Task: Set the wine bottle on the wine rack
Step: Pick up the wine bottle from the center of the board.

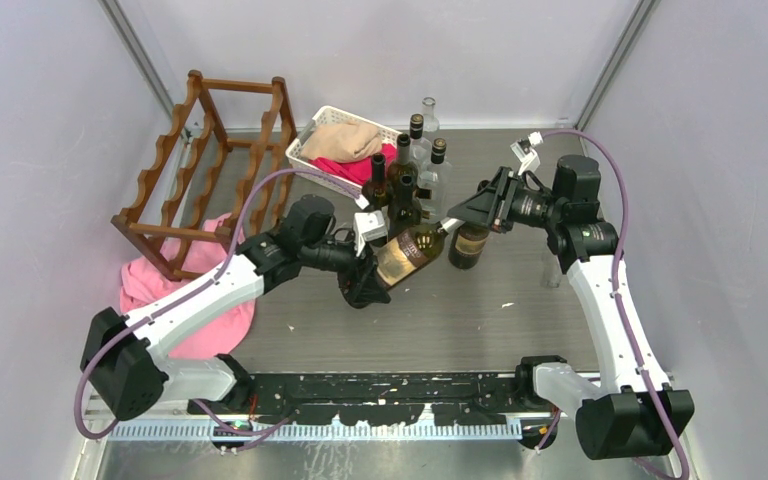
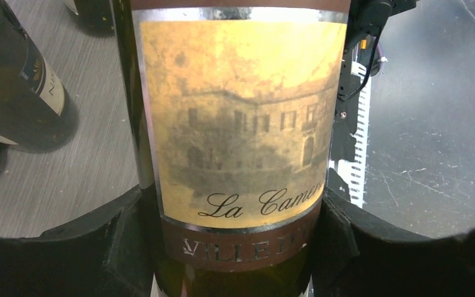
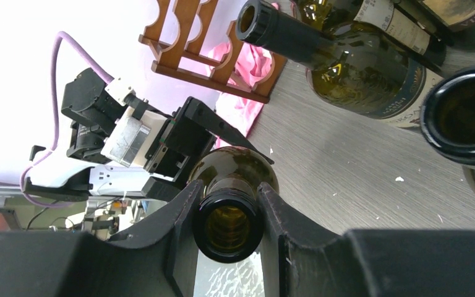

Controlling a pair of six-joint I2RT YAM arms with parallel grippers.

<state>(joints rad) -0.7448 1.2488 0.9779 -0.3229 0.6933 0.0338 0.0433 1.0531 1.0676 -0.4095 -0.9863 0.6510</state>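
A dark green wine bottle (image 1: 407, 256) with a tan label is held tilted above the table between both grippers. My left gripper (image 1: 365, 283) is shut on its body near the base; the label (image 2: 235, 117) fills the left wrist view, with a finger (image 2: 120, 241) on each side. My right gripper (image 1: 460, 215) is shut on its neck; the open mouth (image 3: 229, 228) shows between the fingers (image 3: 182, 235). The reddish-brown wooden wine rack (image 1: 210, 170) stands at the far left, also in the right wrist view (image 3: 210, 55). No bottles lie on it.
Several other bottles (image 1: 410, 175) stand behind the held one, and one (image 1: 469, 245) to its right. A white basket (image 1: 335, 150) with cloths sits at the back. A pink cloth (image 1: 175, 290) lies beside the rack. Walls close the left, right and back.
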